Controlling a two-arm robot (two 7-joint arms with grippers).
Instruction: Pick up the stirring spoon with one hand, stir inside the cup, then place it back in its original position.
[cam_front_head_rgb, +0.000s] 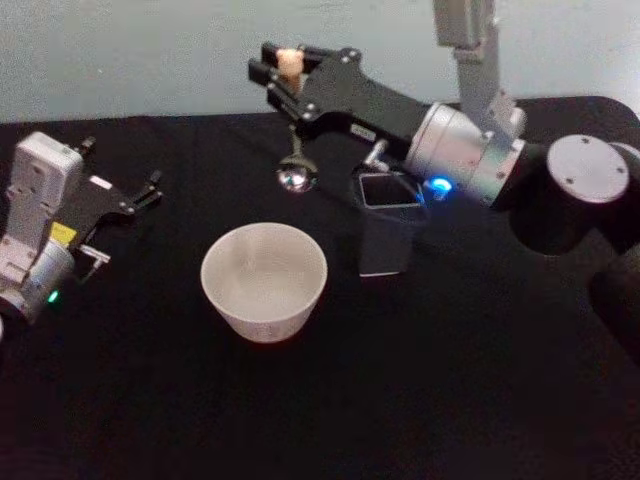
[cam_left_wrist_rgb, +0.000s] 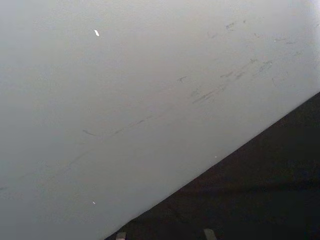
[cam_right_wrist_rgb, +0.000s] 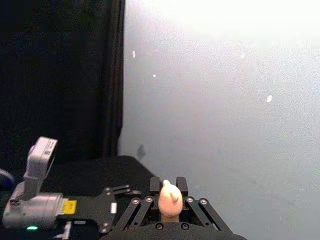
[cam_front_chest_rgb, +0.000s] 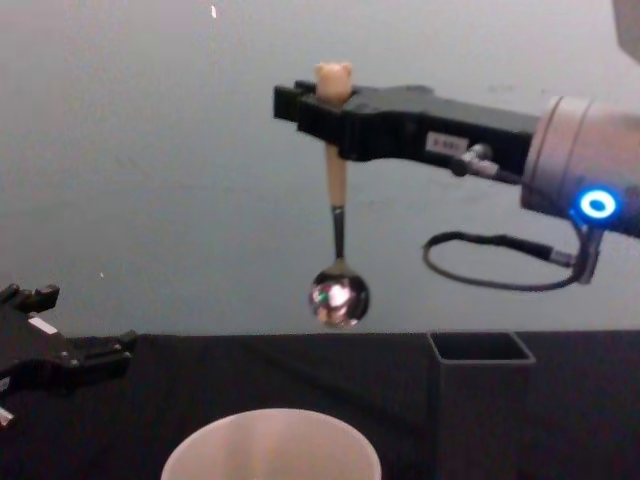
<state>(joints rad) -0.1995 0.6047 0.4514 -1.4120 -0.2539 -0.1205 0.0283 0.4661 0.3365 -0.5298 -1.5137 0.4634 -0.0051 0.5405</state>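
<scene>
The right claw (cam_front_head_rgb: 283, 68) was shut on the pale handle of the spoon (cam_front_head_rgb: 295, 140), gripping it just under the little bear head, which stuck up above the jaws. The arm reached in level from the robot's right, high over the far part of the table (cam_front_head_rgb: 450, 380). The spoon hung nearly upright from the grip, thin neck down and shiny bowl lowest, well above the tabletop.

In the chest view the bowl hung over the cup (cam_front_head_rgb: 265, 318), clear of its rim. In the head view it looked a little beyond the cup and to the left of the dark square holder (cam_front_head_rgb: 385, 225). The holder stood just to the right of the cup, with no spoon in it.

The left claw (cam_front_head_rgb: 130, 185) hung idle above the table at the robot's left, well away from the cup.

By my reading, the pickup was done and the carry to the cup was under way. Next, the spoon's bowl needed centring over the cup's mouth. Then it needed lowering straight down inside without knocking the rim, ready to be swept round.
</scene>
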